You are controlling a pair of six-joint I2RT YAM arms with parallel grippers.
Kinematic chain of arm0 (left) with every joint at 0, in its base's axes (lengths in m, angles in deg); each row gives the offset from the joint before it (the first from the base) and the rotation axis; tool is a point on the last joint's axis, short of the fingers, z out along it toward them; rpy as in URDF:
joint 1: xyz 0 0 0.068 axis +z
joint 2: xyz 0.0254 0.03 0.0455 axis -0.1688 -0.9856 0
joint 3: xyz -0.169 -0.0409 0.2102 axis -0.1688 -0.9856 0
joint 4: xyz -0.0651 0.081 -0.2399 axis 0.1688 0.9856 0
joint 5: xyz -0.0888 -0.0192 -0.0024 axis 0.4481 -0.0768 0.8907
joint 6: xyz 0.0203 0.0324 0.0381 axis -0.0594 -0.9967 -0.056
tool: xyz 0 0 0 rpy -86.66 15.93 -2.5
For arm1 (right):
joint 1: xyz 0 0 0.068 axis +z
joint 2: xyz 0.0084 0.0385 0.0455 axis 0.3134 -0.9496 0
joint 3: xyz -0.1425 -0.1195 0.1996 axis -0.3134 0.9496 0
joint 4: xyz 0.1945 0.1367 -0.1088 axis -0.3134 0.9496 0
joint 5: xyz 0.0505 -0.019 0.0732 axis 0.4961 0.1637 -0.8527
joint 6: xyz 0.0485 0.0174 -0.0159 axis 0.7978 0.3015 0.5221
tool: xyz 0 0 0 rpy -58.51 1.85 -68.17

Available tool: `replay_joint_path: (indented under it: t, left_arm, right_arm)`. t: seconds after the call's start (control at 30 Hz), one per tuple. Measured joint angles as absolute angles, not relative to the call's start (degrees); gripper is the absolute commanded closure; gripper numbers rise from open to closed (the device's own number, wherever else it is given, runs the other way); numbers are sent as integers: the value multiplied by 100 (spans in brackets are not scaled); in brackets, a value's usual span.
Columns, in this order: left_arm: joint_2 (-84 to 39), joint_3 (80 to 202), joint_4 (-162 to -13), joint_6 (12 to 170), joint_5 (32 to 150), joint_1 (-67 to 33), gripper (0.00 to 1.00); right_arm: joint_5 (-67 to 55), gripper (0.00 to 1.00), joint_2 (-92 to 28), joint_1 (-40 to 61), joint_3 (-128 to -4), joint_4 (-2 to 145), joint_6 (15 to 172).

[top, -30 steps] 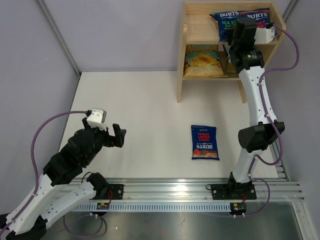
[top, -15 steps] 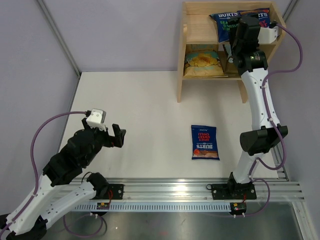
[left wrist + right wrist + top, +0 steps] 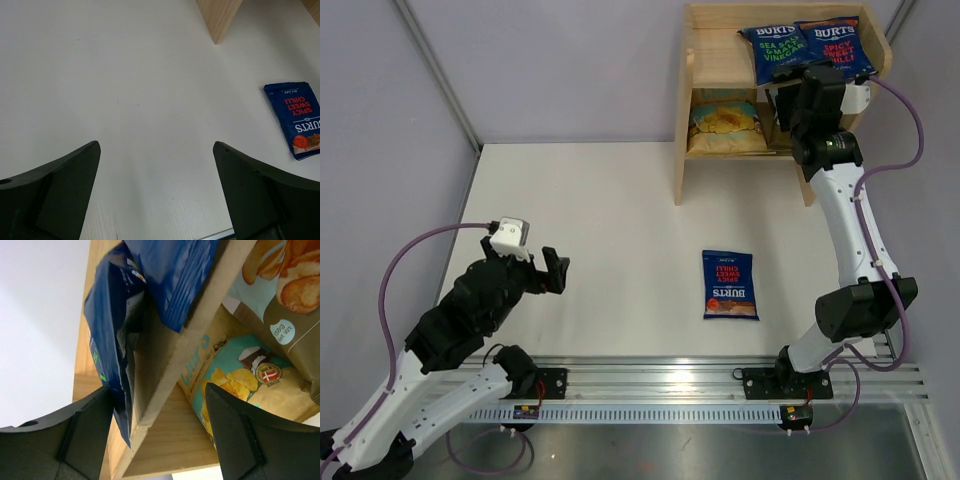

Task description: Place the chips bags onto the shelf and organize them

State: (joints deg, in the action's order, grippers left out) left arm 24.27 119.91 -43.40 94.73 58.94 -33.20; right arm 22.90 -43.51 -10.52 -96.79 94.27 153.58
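Letting go is the latest change: the right hand (image 3: 800,95), clenched a second ago on the Sea Salt & Vinegar bag (image 3: 831,45) at the upper tier of the shelf (image 3: 718,62), is now released, empty and drawn back below that tier. The bag stands there, touching the Spicy Sweet Chilli bag (image 3: 775,50), so by my count four bags are shelved and one remains. The top camera shows both labels facing out, and the last BURTS bag (image 3: 729,284) lying flat on the surface (image 3: 600,210), well apart from the left hand (image 3: 555,272), which hangs wide open and idle. The right wrist camera alone shows the lower tier's two tan chips bags (image 3: 235,375) overlapping, the arm hiding one from above.
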Motion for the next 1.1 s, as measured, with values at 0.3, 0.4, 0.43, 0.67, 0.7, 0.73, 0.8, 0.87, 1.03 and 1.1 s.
replay_joint_path:
  t: [0.3, 0.4, 0.43, 0.67, 0.7, 0.73, 0.8, 0.87, 1.03, 1.1]
  left_arm:
    - [2082, 12007, -4423, 9941, 6423, -3302, 1]
    - [1815, 12002, -4650, 10179, 6788, -3300, 1]
    - [1703, 11994, -4764, 10265, 6932, -3300, 1]
    - [567, 11908, -5870, 10802, 7994, -3300, 1]
    - [348, 11895, -6034, 10881, 8147, -3300, 1]
    - [132, 11878, -6217, 10955, 8296, -3300, 1]
    - [-288, 11862, -6525, 11119, 8576, -3300, 1]
    - [-662, 11862, -6833, 11268, 8794, -3300, 1]
    - [-1687, 11865, -7437, 11701, 9225, -3337, 1]
    - [-2098, 11886, -7642, 11899, 9282, -3374, 1]
  right_arm:
    - [1743, 1, -2931, -1419, -8156, 9300, 14764]
    - [1520, 1, -2244, -1679, -7832, 9248, 14257]
    - [1440, 0, -2019, -1747, -7743, 9241, 14056]
    - [661, 1, -994, -1784, -7336, 9481, 12766]
    - [591, 1, -926, -1784, -7281, 9575, 12652]
    - [539, 1, -828, -1784, -7172, 9663, 12497]
    - [443, 1, -599, -1784, -6910, 9901, 12248]
    - [371, 0, -282, -1784, -6578, 10078, 12119]
    - [21, 1, 811, -1784, -5789, 10384, 12067]
    - [-265, 0, 1251, -1784, -5579, 10461, 12088]
